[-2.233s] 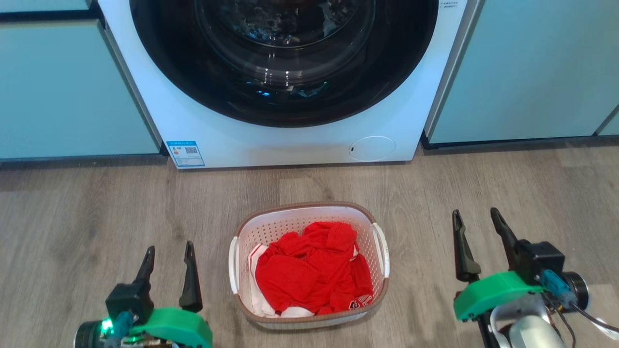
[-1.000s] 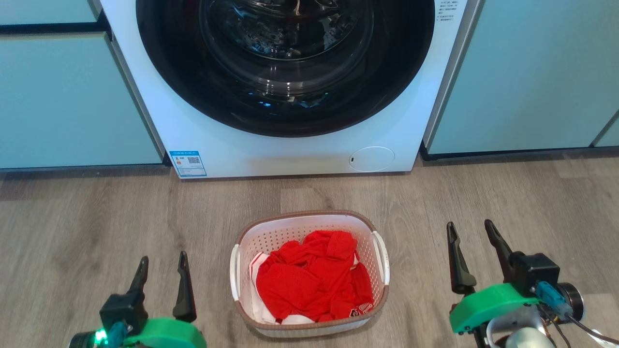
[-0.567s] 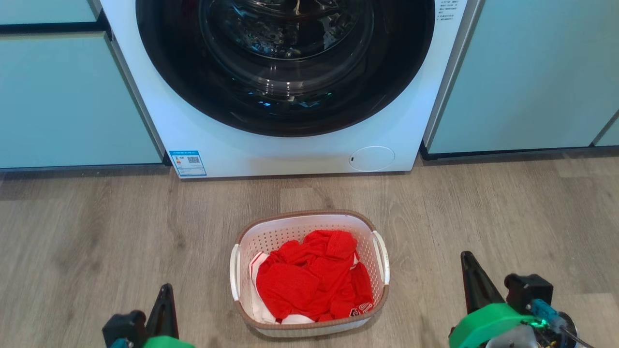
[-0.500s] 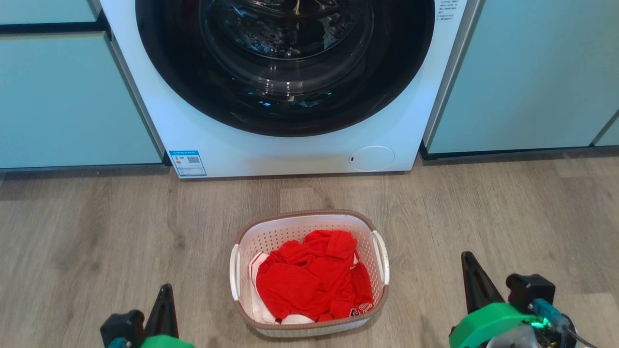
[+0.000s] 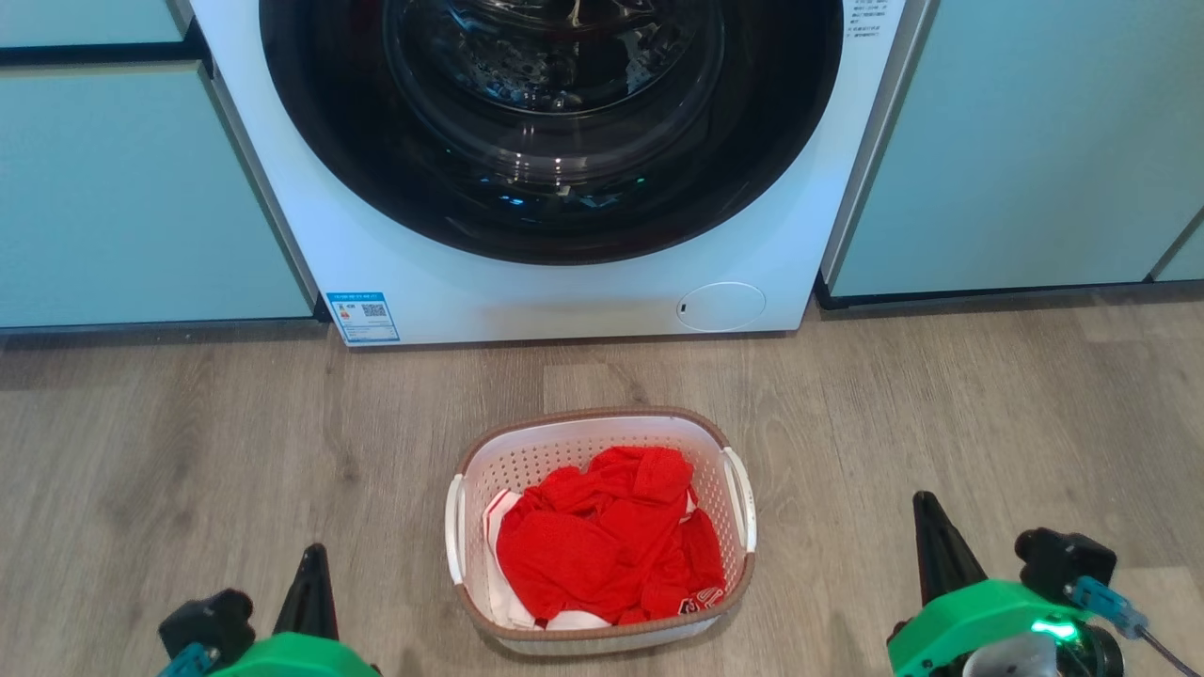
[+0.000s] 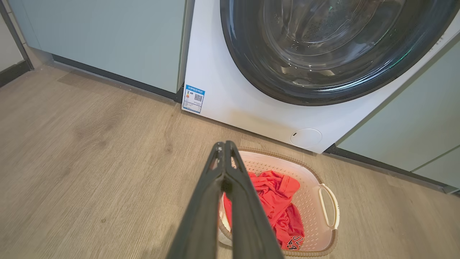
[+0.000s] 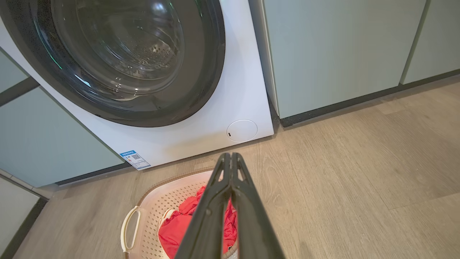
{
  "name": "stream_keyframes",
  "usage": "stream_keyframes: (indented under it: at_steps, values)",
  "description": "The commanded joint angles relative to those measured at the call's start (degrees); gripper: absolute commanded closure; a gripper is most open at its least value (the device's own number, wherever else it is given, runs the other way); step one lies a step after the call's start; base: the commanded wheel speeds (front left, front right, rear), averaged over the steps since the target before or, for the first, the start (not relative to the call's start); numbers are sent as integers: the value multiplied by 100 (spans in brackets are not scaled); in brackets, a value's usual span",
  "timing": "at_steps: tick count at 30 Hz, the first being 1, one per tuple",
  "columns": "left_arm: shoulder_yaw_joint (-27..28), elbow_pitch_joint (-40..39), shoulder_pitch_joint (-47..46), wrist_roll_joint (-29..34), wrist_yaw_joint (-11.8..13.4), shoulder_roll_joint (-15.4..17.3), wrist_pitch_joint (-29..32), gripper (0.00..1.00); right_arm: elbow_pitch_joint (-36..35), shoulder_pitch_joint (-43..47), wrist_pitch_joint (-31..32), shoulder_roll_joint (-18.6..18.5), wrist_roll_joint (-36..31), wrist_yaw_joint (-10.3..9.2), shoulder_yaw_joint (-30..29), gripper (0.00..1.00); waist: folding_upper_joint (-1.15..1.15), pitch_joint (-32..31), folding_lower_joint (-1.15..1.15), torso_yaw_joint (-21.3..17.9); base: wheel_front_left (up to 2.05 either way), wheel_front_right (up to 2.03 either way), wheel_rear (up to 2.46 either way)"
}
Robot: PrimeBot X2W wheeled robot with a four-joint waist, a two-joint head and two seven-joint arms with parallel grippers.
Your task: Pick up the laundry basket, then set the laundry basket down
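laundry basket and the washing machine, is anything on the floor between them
Nothing. In the head view the strip between the laundry basket and the washing machine is bare wood floor; the left wrist view shows the same.

Home laundry area: front-loading washing machine [image 5: 527, 299] far centre, pale green cabinets [image 5: 122, 179] left and right, wood-plank floor [image 5: 188, 451], laundry basket [image 5: 555, 456] near.

QR-code sticker [image 5: 362, 316] on washing machine [image 5: 527, 303]; print unreadable
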Motion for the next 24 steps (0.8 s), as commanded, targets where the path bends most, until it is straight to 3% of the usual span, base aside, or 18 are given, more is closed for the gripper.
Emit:
stream_keyframes:
  at_steps: [1, 24]
  values:
    - [129, -155, -282, -204, -60, 16, 40, 100, -168, -301, 43, -93, 220, 3, -28, 100, 0, 2, 0, -3, 0, 0, 0]
    - [350, -118, -546, -1649, -263, 21, 392, 100, -151, -446, 357, -143, 1691, 6, -209, 100, 0, 25, 0, -31, 0, 0, 0]
